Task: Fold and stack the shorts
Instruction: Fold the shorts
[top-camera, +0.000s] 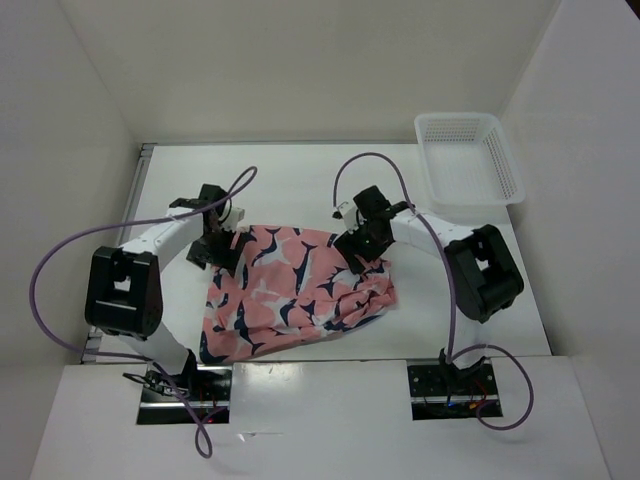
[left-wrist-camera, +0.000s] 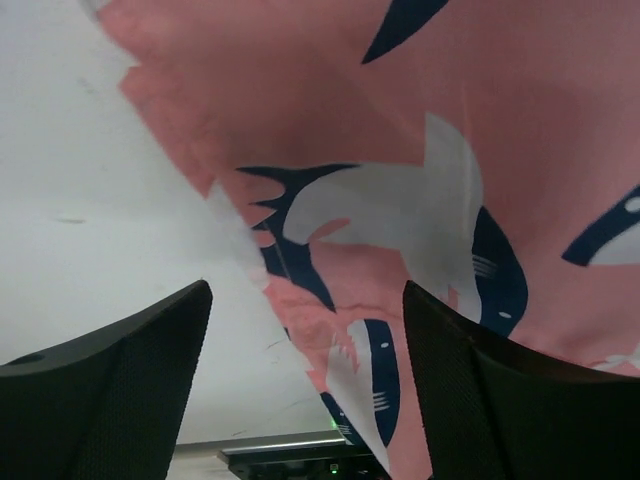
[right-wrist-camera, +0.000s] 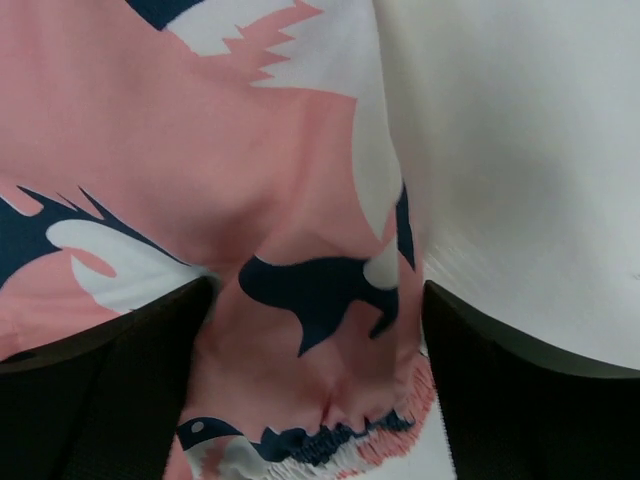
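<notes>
The shorts (top-camera: 295, 290), soft salmon-pink cloth with a navy and white print, lie rumpled mid-bench (top-camera: 300, 190), nearer its front edge. The left gripper (left-wrist-camera: 305, 295) and right gripper (right-wrist-camera: 318, 300) are both spread wide over the cloth's far corners. A white mesh basket (top-camera: 470, 198) sits at the far right corner.

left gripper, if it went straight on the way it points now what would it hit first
The left gripper, jaws open, points at the edge of the shorts. It would probably meet that pink fabric first, with the white table just beside it. How far off is unclear.
</notes>
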